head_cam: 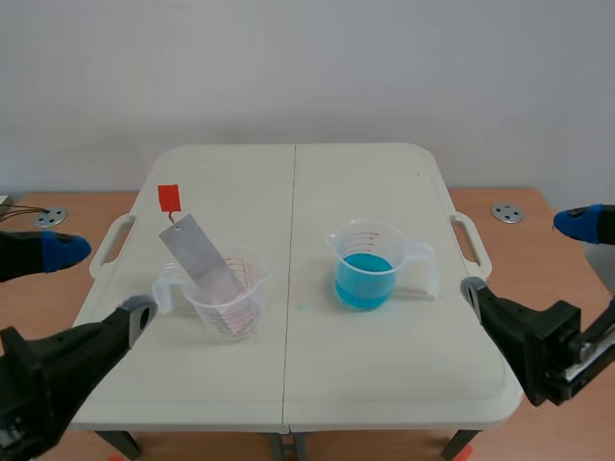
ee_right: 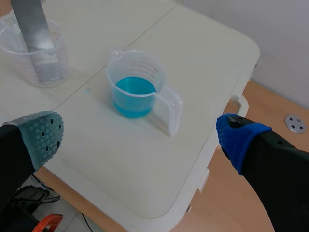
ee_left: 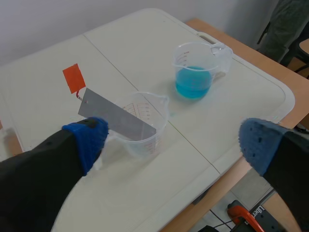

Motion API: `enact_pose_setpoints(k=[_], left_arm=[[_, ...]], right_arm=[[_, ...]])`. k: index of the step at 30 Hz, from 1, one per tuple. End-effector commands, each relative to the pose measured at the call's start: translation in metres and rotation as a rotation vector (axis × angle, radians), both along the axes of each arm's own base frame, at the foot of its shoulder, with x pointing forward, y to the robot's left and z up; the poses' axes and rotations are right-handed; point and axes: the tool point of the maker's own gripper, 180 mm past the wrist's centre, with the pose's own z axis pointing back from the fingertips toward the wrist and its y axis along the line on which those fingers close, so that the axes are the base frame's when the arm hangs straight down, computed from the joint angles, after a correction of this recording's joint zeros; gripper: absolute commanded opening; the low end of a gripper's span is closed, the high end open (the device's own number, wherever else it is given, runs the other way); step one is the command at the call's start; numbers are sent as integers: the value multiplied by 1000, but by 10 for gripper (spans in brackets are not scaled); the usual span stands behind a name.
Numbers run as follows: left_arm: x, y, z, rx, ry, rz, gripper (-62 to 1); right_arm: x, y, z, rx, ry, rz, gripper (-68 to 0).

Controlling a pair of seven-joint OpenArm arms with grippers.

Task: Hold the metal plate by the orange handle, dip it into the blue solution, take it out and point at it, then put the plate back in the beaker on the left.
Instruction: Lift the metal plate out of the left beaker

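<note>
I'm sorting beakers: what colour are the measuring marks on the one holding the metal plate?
Red marks; clearest in the left wrist view.

White folding table (head_cam: 384, 375), seam (head_cam: 291, 240) down the middle from near edge to far. Moulded left carry handle (head_cam: 109, 246) and right carry handle (head_cam: 473, 242) at the side edges. Brown wooden surface (head_cam: 524, 259) on both sides of the table. Round metal disc (head_cam: 48, 217) on the wood beyond the left handle, second disc (head_cam: 506, 212) beyond the right. Thin cables (head_cam: 17, 207) just beside the left disc. Pale plain wall (head_cam: 307, 67) behind. Orange-and-black object (ee_left: 245, 215) low past the table's near edge, partly hidden.
</note>
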Motion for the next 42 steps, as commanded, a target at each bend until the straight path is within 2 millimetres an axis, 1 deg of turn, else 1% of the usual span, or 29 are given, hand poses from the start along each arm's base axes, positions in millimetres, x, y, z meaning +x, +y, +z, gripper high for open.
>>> enact_pose_setpoints(k=[1, 2, 3, 4, 10, 14, 17, 23, 29, 34, 42], left_arm=[[-1, -4, 4, -21, -7, -6, -422], [-1, -4, 4, -20, -4, -6, -555], [-1, -4, 4, -20, -4, -6, -600], [-1, -4, 4, -20, -4, -6, -583], [-2, -3, 1, -12, 8, -5, -583], [-11, 2, -6, 1, 43, 6, -583], [-20, 9, -14, 22, 81, 19, -583], [-41, 25, -27, 60, 156, 45, -583], [-58, 33, -34, 79, 209, 56, -583], [-63, 36, -38, 114, 216, 46, -582], [-63, 36, -38, 120, 217, 45, -582]], right_arm=[[9, 3, 13, 2, -45, 11, -12], [11, 5, 14, 3, -51, 17, -12], [14, 8, 16, 4, -55, 23, -12], [17, 11, 17, 5, -58, 30, -12], [34, 35, 25, 7, -78, 83, -12], [46, 51, 31, 18, -92, 108, -12], [55, 63, 33, 39, -93, 120, -12], [73, 89, 28, 80, -69, 145, -12], [85, 127, 26, 99, -39, 197, -12], [93, 156, 25, 92, -13, 238, -12], [113, 195, 12, 142, 47, 272, -12]])
